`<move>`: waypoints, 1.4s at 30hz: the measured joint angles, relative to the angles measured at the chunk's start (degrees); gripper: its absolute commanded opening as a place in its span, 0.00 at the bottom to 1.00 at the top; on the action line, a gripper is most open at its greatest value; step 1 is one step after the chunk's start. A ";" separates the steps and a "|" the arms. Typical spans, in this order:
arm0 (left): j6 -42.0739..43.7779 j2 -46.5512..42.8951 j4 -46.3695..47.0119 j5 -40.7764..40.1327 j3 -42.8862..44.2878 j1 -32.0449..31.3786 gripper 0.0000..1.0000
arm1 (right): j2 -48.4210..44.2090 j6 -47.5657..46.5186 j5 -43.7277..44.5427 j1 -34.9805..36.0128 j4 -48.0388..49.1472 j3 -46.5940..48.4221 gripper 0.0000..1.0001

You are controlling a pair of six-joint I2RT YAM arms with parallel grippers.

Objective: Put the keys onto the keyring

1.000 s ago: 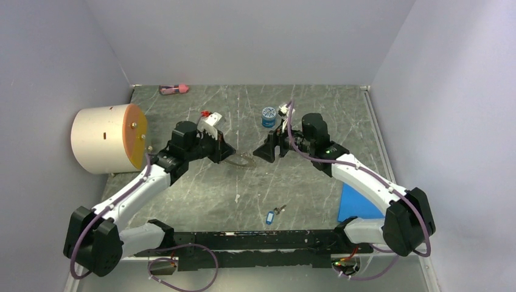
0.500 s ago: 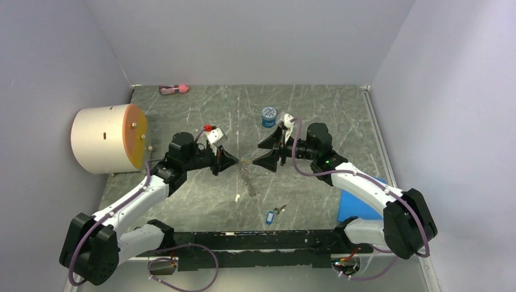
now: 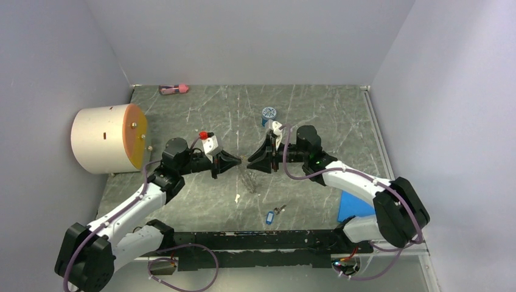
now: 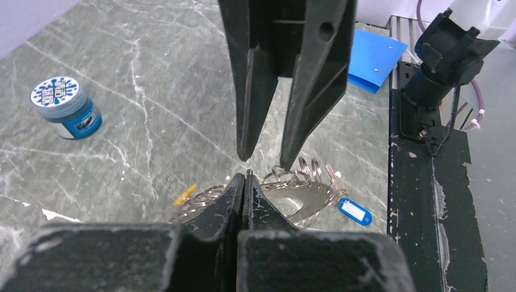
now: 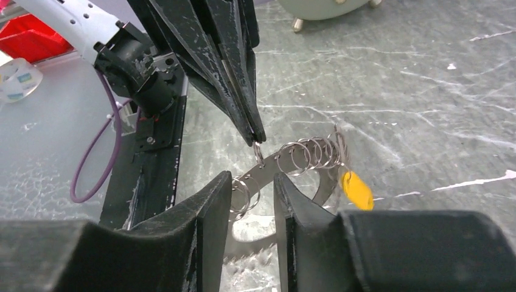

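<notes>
The keyring [image 4: 307,198], a grey metal band strung with several small split rings, hangs above the table between both arms. My left gripper [image 4: 245,177] is shut, pinching one small ring [image 5: 258,152] at its tips. My right gripper [image 5: 252,182] faces it tip to tip with its jaws partly apart; the band and a few rings lie in the gap. A yellow-headed key [image 5: 357,190] dangles from the keyring's end. The blue-tagged key [image 3: 269,217] lies loose on the table nearer the arm bases. In the top view the two grippers [image 3: 241,160] [image 3: 250,163] almost touch.
A round blue jar [image 3: 268,114] stands behind the grippers. A white cylinder with an orange face [image 3: 109,139] sits at the left wall, and a pink object [image 3: 173,89] lies at the back. A blue sheet [image 3: 355,204] lies near the right arm's base. A white scrap [image 3: 237,198] lies below the keyring.
The left gripper has raised the held keyring a little higher and drawn back toward the near side. The right gripper has moved in to meet it, and its jaws have narrowed around the band.
</notes>
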 measured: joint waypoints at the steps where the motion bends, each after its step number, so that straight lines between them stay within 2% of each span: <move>1: 0.09 -0.26 0.20 0.24 0.00 -0.11 0.03 | 0.48 0.02 -0.20 0.24 0.17 0.00 0.31; 7: 0.42 -0.81 0.31 0.96 -0.02 -0.81 0.02 | 2.16 -0.20 -1.22 0.85 0.85 0.79 0.26; 10: 0.39 -0.90 0.28 1.01 -0.04 -0.90 0.03 | 2.23 -0.33 -1.40 1.11 1.27 1.33 0.16; 18: 0.24 -1.49 1.03 1.25 -0.09 -1.27 0.02 | 3.39 -0.35 -3.23 1.60 2.45 2.19 0.14; 22: 0.24 -1.49 1.05 1.33 -0.09 -1.44 0.02 | 4.35 -0.28 -3.93 1.88 2.60 2.19 0.00; 26: 0.24 -1.55 0.98 1.16 -0.11 -1.44 0.03 | 4.70 -0.15 -4.48 1.92 2.73 2.60 0.00; 27: 0.22 -1.64 0.98 1.05 -0.11 -1.42 0.04 | 4.74 -0.15 -4.46 1.92 2.78 2.64 0.00; 28: 0.20 -1.75 0.96 0.85 -0.11 -1.44 0.13 | 4.74 -0.15 -4.44 1.92 2.80 2.64 0.00; 29: 0.13 -1.88 0.92 0.61 -0.11 -1.44 0.32 | 4.74 -0.13 -4.39 1.92 2.86 2.64 0.00; 30: -0.20 -2.01 0.90 0.17 -0.11 -1.44 0.42 | 4.74 -0.13 -4.26 1.95 3.10 2.64 0.00; 31: -1.20 -2.23 0.92 -0.61 -0.11 -1.49 0.47 | 4.74 -0.13 -3.98 1.99 3.34 2.64 0.00; 39: -8.68 -7.32 0.92 -9.81 -0.81 -1.64 0.59 | 4.15 2.56 -1.03 2.14 9.46 -1.25 0.00; 42: -11.41 -10.27 2.80 -11.39 -3.28 -1.64 0.58 | 3.85 4.44 -0.72 2.14 13.73 -3.54 0.00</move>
